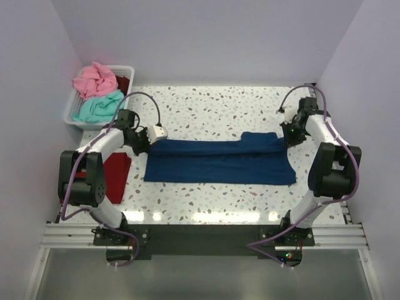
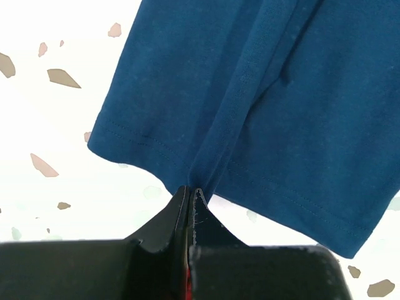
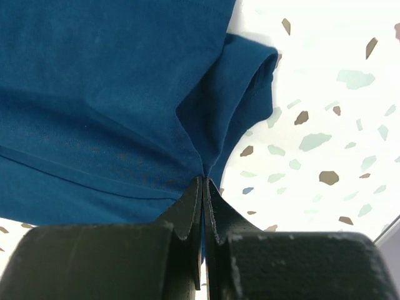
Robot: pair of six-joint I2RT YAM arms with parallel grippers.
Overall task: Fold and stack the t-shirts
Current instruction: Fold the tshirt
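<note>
Both my claws, left gripper [image 2: 190, 189] and right gripper [image 3: 203, 180], pinch opposite ends of the navy t-shirt [image 1: 219, 161], half folded into a long band mid-table. A dark red tee [image 1: 117, 175] lies beside my left arm, seemingly done. Farther back, the white basket [image 1: 68, 115] holds the pink tee [image 1: 94, 78] and teal tee [image 1: 100, 106], still crumpled.

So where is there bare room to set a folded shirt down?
Free: far strip between navy t-shirt and back wall, right of the basket; near strip before the arm bases. Crowded: left edge, by the dark red t-shirt.
</note>
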